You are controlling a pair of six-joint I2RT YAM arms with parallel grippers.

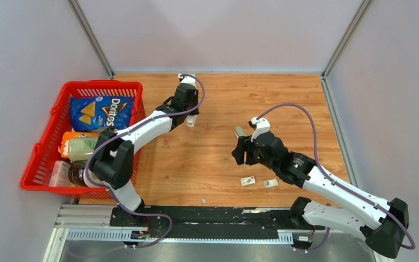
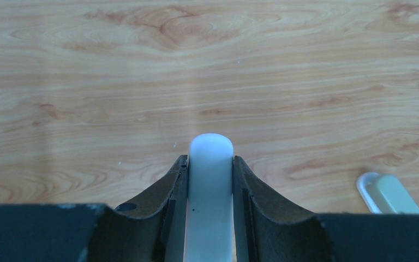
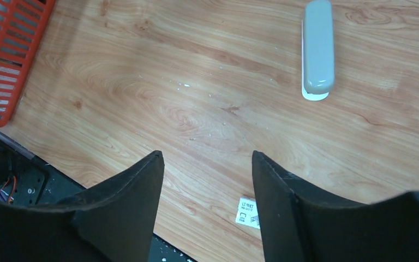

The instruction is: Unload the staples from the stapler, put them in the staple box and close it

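Looking along the right tool point(image 3: 206, 154), we see the stapler point(image 3: 317, 49) lying flat on the table point(image 3: 142, 71). It sits ahead of the fingertips and off to their right, well apart from them, with its long axis running almost straight away from the tool. That is the relation we think the coming move turns on. The jaws stand wide with nothing between them, and since they close side to side, they would meet the stapler across its narrow width with little turning of the wrist. From above, the right tool is the nearer of the two to the stapler. The left tool point(image 2: 210, 159) is farther off toward the red basket point(image 1: 102, 83) and is occupied, its jaws narrowed onto a white rounded piece point(image 2: 211, 144) that we cannot identify. The stapler's grey-green top appears closed on its white base, so whether anything is loaded inside is hidden from us. What we take for staples point(image 1: 203, 201), one short silvery strip, lies on the table close to its near edge, between the two arm bases and well apart from both tools. Two whitish packets point(image 1: 247, 181) lie near the right tool; one shows between its fingers.
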